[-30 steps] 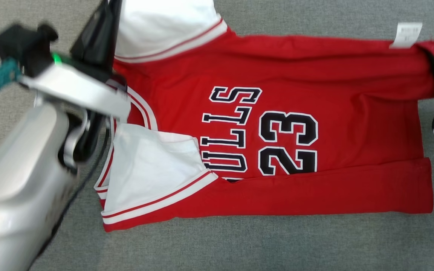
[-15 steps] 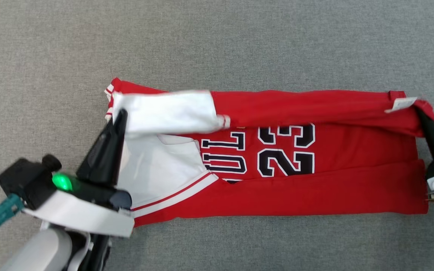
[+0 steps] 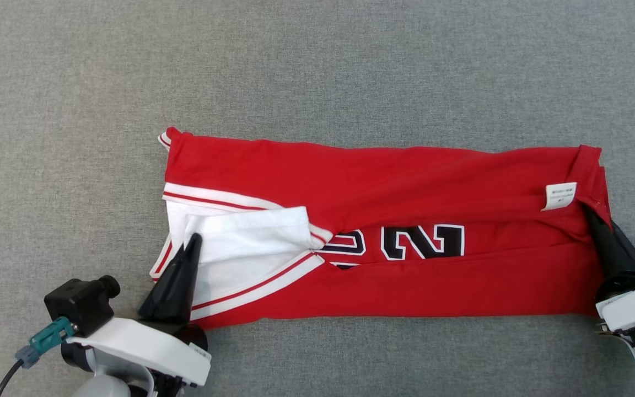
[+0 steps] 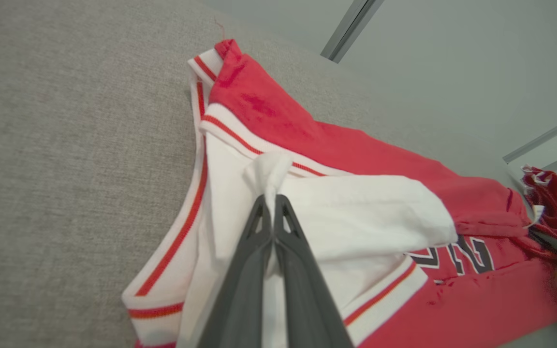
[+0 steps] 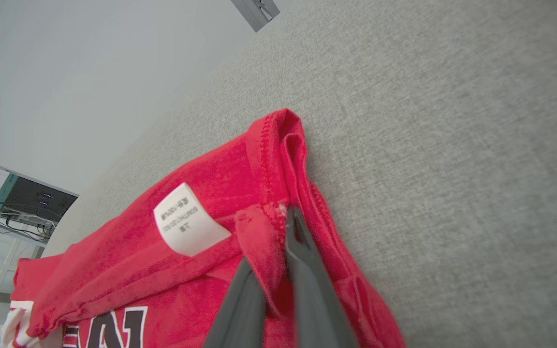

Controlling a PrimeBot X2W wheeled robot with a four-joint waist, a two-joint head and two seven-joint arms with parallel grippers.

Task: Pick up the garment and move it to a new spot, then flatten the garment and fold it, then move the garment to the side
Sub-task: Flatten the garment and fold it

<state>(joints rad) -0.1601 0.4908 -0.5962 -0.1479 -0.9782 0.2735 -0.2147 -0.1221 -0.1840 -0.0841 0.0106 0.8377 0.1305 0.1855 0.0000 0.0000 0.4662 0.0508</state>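
Scene: One red jersey (image 3: pixel 383 182) lies as a long band across the middle of the grey tabletop (image 3: pixel 317 66), its upper long edge folded down over the printed number.
Left gripper (image 3: pixel 193 238): At lower left, jaws pressed together and pinching a pucker of the white sleeve.
Right gripper (image 3: pixel 593 223): At the right edge, jaws closed on the red hem with cloth between them, just below the care label (image 3: pixel 561 196).
Risk: The sleeve looks bunched rather than flat. Pulling an arm back before a clean release would likely drag the fold open or skew it.
Count: One jersey, another red garment beyond its right end, two grippers, one care label.
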